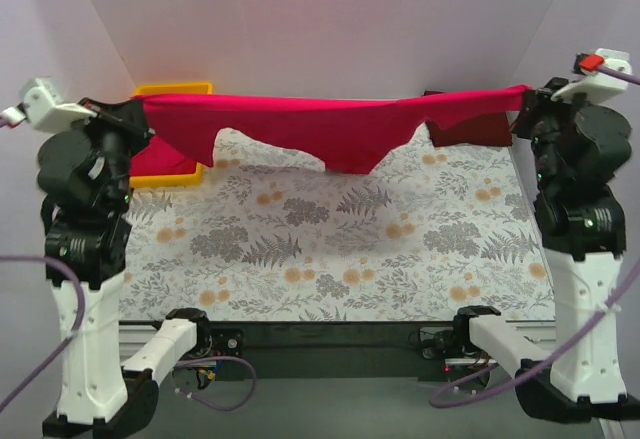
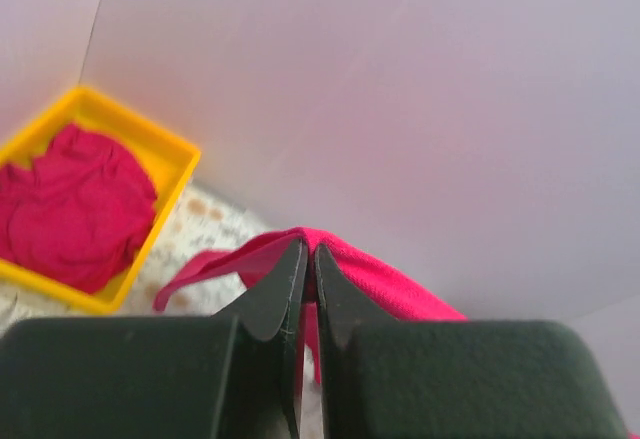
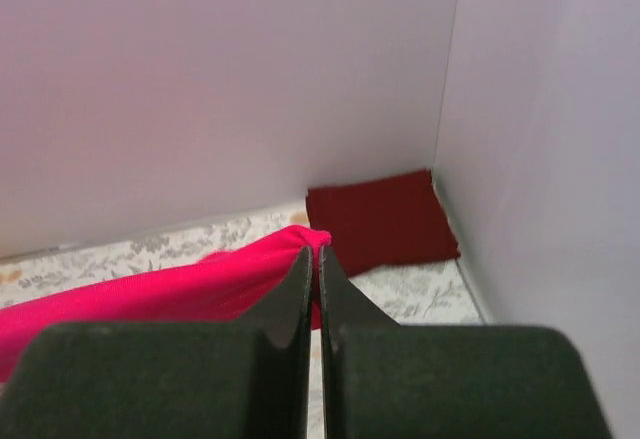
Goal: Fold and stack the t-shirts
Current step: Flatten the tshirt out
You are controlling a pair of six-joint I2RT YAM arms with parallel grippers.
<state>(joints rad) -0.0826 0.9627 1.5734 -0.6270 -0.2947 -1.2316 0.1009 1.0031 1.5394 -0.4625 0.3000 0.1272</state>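
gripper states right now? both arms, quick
Left gripper: closed, pinching one end of the pink t-shirt, which is held up off the table.
Right gripper: closed, pinching the other end of the same shirt.

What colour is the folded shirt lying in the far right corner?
Dark maroon; the folded shirt shows best in the right wrist view.

L gripper (image 2: 310,251), R gripper (image 3: 314,254): tight, high
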